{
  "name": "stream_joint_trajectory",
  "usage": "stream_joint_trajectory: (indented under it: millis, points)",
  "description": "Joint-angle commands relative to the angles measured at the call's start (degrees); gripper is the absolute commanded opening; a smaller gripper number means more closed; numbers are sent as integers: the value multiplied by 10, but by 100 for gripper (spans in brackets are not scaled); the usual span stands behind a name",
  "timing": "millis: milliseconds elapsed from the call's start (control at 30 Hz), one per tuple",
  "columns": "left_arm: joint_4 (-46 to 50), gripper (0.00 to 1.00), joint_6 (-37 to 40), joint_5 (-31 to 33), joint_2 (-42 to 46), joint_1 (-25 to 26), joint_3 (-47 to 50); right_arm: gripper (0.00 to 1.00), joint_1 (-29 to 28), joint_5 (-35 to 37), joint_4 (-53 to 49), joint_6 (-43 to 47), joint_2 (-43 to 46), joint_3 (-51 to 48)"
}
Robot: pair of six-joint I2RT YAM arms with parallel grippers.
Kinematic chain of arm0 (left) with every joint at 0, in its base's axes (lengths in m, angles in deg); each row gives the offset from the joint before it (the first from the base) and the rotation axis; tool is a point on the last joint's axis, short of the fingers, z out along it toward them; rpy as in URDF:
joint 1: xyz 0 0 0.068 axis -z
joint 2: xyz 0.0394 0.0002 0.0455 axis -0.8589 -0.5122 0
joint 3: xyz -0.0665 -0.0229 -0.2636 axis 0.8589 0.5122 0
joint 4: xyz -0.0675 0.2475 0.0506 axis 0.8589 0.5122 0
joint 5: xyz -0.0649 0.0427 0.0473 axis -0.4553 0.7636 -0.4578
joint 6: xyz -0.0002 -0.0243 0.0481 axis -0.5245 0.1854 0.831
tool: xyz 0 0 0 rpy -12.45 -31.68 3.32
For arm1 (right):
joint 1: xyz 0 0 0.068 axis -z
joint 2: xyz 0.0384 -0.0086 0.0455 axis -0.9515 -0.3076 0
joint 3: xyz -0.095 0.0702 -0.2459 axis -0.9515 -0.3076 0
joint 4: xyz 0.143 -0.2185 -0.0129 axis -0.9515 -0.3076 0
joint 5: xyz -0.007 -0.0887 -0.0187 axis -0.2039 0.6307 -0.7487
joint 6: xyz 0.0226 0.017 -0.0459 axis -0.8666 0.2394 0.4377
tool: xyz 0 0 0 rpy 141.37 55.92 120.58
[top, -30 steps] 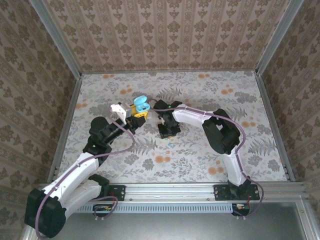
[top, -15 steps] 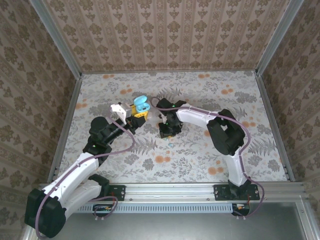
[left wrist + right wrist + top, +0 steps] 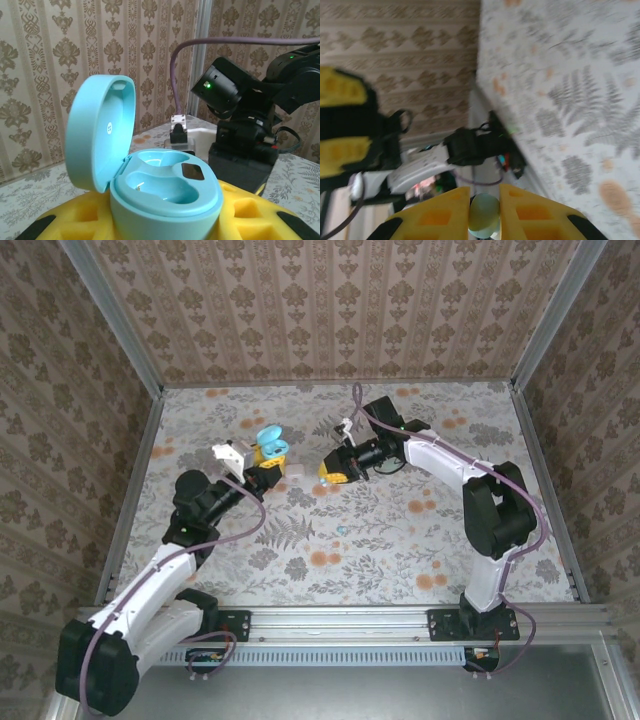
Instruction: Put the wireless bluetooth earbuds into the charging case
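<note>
The right gripper point(image 3: 484, 206) pinched a pale-green earbud point(image 3: 484, 218) — probably light and slick, best squeezed across its body — while the left gripper point(image 3: 267, 462) clasped the open teal charging case point(image 3: 160, 192).

Top external camera looked down from above and behind over the whole table point(image 3: 400, 540). Left wrist camera faced the right arm point(image 3: 240, 125) closely; blurred right wrist view apparently faced the left arm point(image 3: 425, 162).

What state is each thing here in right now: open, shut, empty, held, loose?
charging case: lid open, sockets empty, held up.
pale earbud: pinched, off the table.
loose earbud: lying on the table.
left gripper: shut on the charging case.
right gripper: shut on the pale earbud.
</note>
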Motion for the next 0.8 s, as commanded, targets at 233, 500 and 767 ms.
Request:
stream_joint_trajectory:
  millis: [233, 500, 767]
  points:
    - [-32, 26, -5, -45, -24, -4, 3, 22, 2, -95, 30, -40, 53, 25]
    - [-36, 26, 14, -63, -41, 6, 0, 22, 8, 3, 79, -118, 100, 18]
    - [-32, 26, 51, -60, -68, 42, -14, 21, 7, 50, 162, -215, 135, 0]
